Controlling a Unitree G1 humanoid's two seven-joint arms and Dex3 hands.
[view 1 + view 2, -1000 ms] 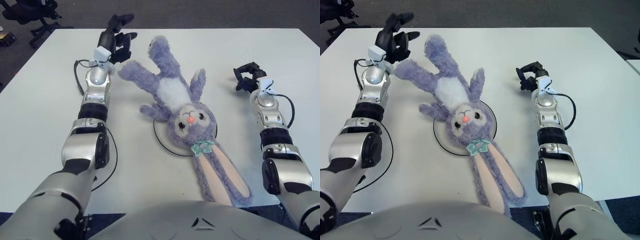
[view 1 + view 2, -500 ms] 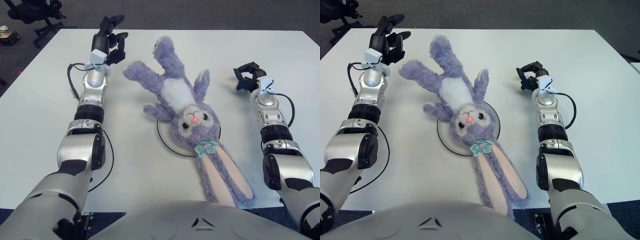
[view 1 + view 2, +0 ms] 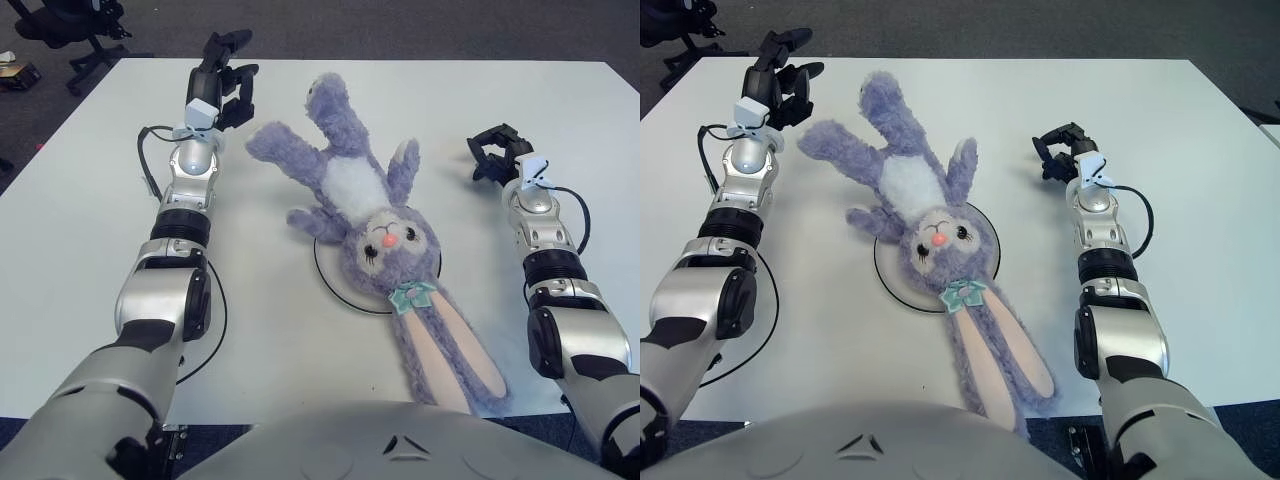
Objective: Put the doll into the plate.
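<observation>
The left hand, fingers spread and empty, is held just beyond the doll, whose head covers most of the plate. The doll's long axis runs diagonally from the far left to the near right; the right hand, loosely curled and empty, is seen beside its raised arm.

Plate mostly hidden under doll head, between both hands; its rim shows left and right.
</observation>
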